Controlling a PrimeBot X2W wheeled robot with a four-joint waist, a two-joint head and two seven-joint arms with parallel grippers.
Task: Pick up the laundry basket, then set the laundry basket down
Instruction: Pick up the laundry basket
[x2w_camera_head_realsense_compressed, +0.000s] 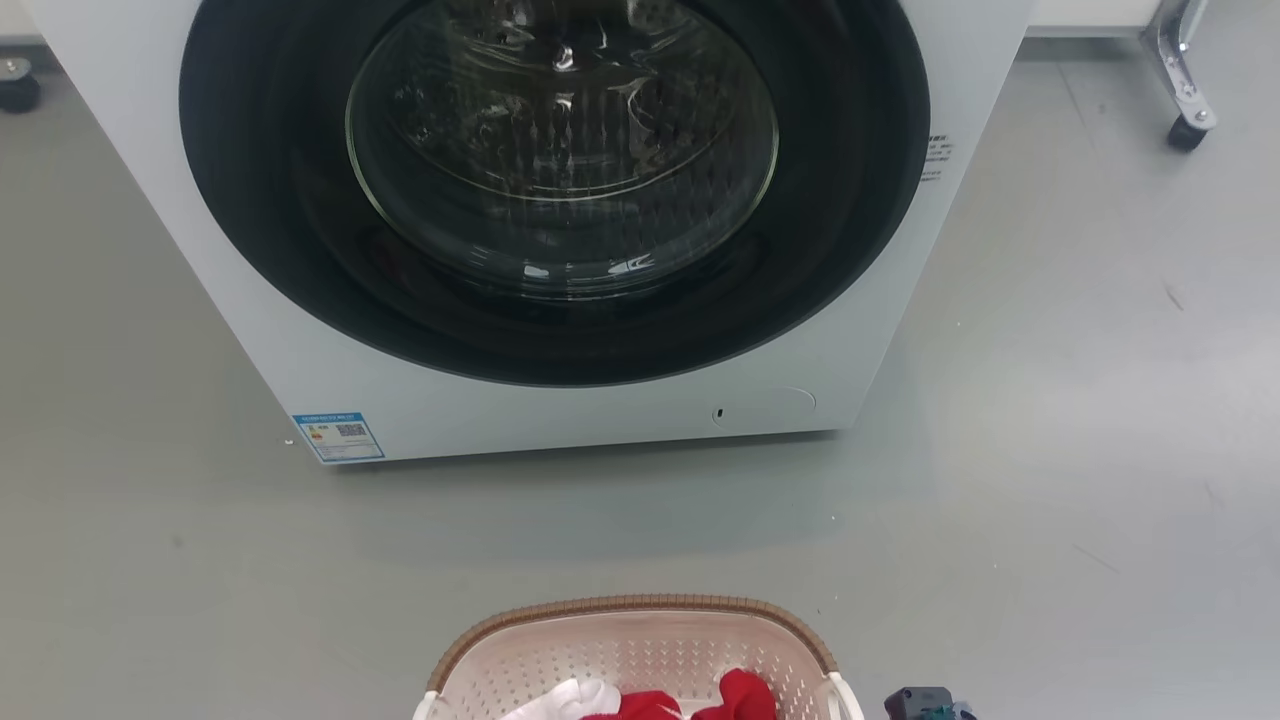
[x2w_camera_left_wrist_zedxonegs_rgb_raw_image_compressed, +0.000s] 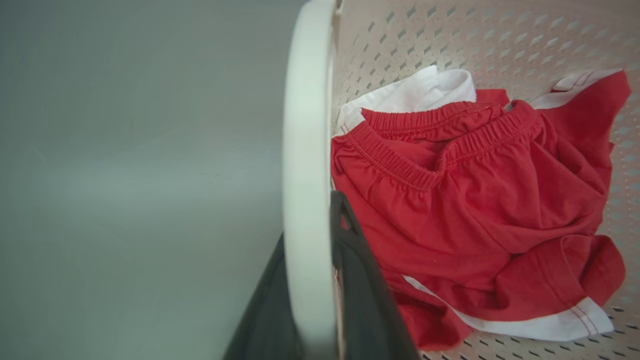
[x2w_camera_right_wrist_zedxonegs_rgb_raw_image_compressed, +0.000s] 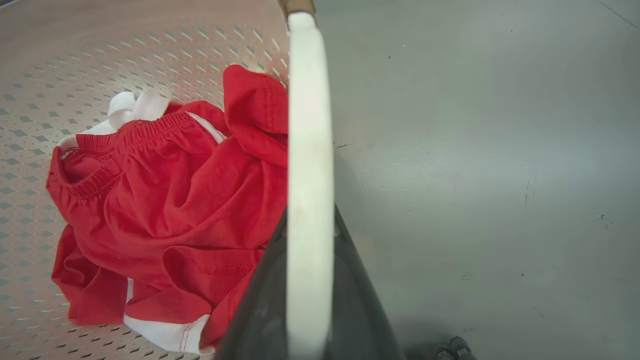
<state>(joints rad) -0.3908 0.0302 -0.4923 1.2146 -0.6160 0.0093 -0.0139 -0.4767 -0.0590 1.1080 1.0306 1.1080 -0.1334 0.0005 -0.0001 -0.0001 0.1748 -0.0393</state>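
Observation:
The laundry basket (x2w_camera_head_realsense_compressed: 640, 606), pale pink perforated plastic with a brown woven-look rim, sits at the bottom edge of the head view in front of the washer. Red shorts with white trim (x2w_camera_left_wrist_zedxonegs_rgb_raw_image_compressed: 475, 200) lie crumpled inside it. In the left wrist view my left gripper (x2w_camera_left_wrist_zedxonegs_rgb_raw_image_compressed: 310, 220) is shut on the basket's white side handle (x2w_camera_left_wrist_zedxonegs_rgb_raw_image_compressed: 307, 125), one dark finger on each side. My right gripper (x2w_camera_right_wrist_zedxonegs_rgb_raw_image_compressed: 310, 215) is shut the same way on the other white handle (x2w_camera_right_wrist_zedxonegs_rgb_raw_image_compressed: 309, 125). A dark part of my right arm (x2w_camera_head_realsense_compressed: 925, 704) shows just right of the basket.
A white front-loading washer (x2w_camera_head_realsense_compressed: 560, 410) with a round dark door (x2w_camera_head_realsense_compressed: 560, 140) stands straight ahead of the basket, with a strip of grey floor (x2w_camera_head_realsense_compressed: 1050, 500) between them. Casters of wheeled frames stand at the far right (x2w_camera_head_realsense_compressed: 1187, 130) and far left (x2w_camera_head_realsense_compressed: 18, 92).

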